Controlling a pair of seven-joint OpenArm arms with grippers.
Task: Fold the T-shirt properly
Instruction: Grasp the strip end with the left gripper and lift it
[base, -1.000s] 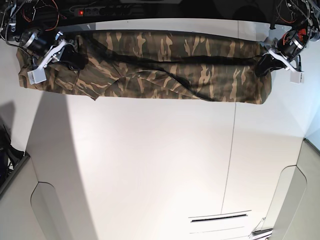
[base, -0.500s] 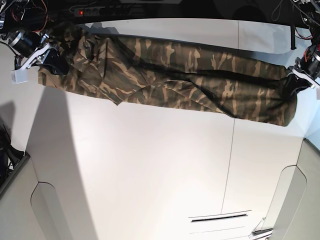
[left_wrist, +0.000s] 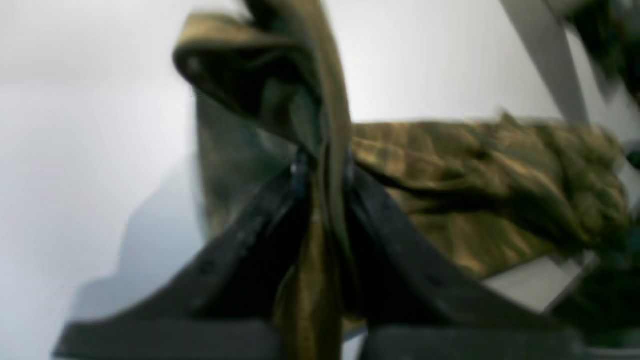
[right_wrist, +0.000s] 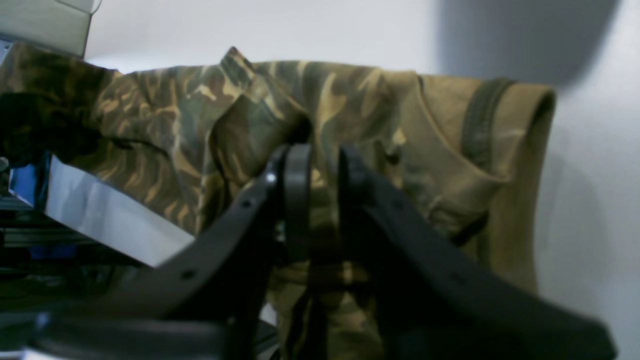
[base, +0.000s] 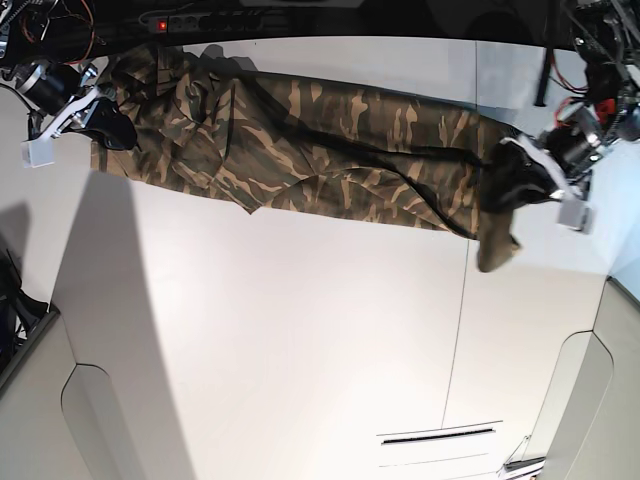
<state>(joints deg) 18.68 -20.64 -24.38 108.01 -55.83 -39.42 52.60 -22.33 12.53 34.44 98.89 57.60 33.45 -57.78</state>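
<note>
The camouflage T-shirt (base: 320, 150) stretches in a long band across the far part of the white table (base: 300, 330), slanting down to the right. My left gripper (base: 527, 180) at the right end is shut on a bunch of its cloth (left_wrist: 325, 165), and a flap hangs below it. In the left wrist view the black fingers (left_wrist: 385, 210) pinch the fabric tight. My right gripper (base: 105, 120) at the far left is part open over the other end of the T-shirt (right_wrist: 320, 115); the right wrist view shows the tan inside and the collar by its fingers (right_wrist: 297, 185).
A dark strip with cables and a red light (base: 162, 24) runs along the far edge. A seam (base: 458, 320) crosses the table on the right. Grey rounded panels (base: 85, 420) sit at the near corners, and a slot (base: 438, 435) lies near the front.
My left gripper has swung inward and toward the near side with its end of the T-shirt, so the band is shorter and slacker. The right gripper stayed at the far left corner.
</note>
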